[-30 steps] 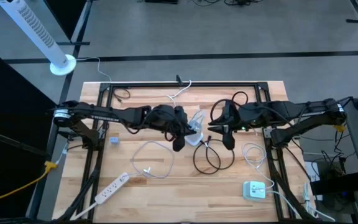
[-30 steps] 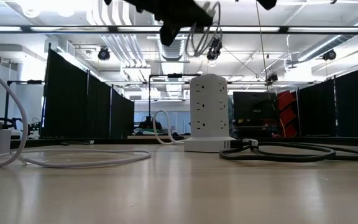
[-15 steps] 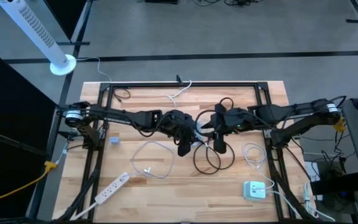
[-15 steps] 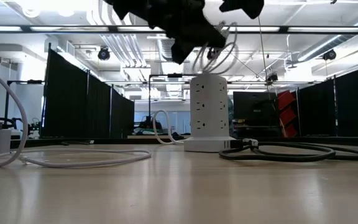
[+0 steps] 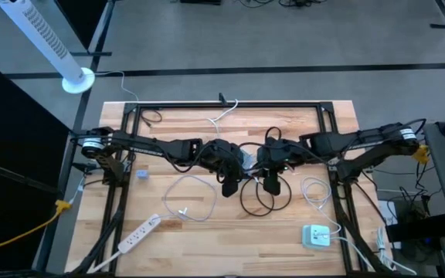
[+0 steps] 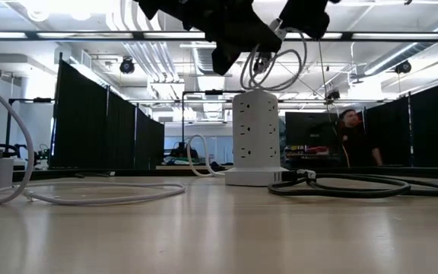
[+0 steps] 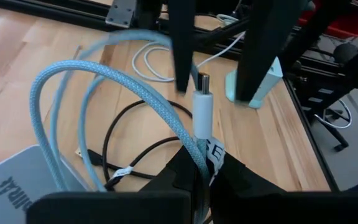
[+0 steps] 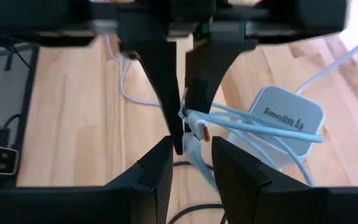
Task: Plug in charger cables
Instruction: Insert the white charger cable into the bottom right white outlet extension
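Meeting mid-table above tower [image 6: 255,137]: both grippers, raised off wood; left gripper [image 7: 199,163] clenched on pale blue cable [image 7: 117,87], plug [image 7: 202,106] standing up between its fingers, loops hanging over tower top; right gripper [image 8: 188,163] facing it, fingers [image 8: 157,171] a little apart, straddling cable near plug, grip on it unclear; black cable [image 5: 257,197] looped on table beside tower; white cable [image 5: 188,197] coiled toward left; power strip [image 5: 137,233] near front-left edge; person [image 6: 348,137] in background.

pale blue braided cable [image 7: 114,93], looped, held aloft
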Robot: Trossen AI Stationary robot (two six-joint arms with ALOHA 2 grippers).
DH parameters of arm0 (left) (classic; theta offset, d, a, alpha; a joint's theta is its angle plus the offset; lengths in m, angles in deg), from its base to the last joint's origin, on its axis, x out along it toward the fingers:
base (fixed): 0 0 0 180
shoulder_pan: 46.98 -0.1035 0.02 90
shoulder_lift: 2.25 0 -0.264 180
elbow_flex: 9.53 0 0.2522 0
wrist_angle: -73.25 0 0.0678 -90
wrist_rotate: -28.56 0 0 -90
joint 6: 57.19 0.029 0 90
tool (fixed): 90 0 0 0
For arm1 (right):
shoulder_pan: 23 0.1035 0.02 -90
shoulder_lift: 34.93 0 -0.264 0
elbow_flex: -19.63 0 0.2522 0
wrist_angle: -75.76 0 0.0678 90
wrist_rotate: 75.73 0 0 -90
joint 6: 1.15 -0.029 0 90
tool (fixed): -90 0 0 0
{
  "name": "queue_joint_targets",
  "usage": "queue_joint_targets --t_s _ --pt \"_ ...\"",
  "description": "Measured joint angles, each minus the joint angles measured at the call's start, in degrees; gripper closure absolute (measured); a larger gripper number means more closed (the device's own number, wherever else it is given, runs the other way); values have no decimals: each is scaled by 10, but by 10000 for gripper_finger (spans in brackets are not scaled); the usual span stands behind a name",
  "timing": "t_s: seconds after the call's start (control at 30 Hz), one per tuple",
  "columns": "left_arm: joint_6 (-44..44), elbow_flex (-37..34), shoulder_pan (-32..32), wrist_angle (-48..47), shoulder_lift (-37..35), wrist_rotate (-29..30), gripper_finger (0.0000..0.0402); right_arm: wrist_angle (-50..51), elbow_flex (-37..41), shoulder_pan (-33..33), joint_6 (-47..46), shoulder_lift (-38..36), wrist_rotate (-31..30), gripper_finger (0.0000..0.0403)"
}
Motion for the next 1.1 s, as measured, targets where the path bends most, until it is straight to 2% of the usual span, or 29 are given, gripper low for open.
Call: queue_joint_targets --t_s 0.23,0.53,0.73,0.9,1.1 --pt "0 0 6 4 0 1 395 0 0 0 2 32 18 294" --pt "0 0 6 -2 -1 -12 395 -8 0 0 -7 17 17 294" --pt "2 0 6 -2 -1 -13 395 -11 0 0 -16 18 28 322" --pt "9 0 6 -3 -1 -15 395 -9 -1 0 -15 18 36 386" --pt "9 0 6 -2 -1 -15 368 -11 0 0 -15 18 34 388"
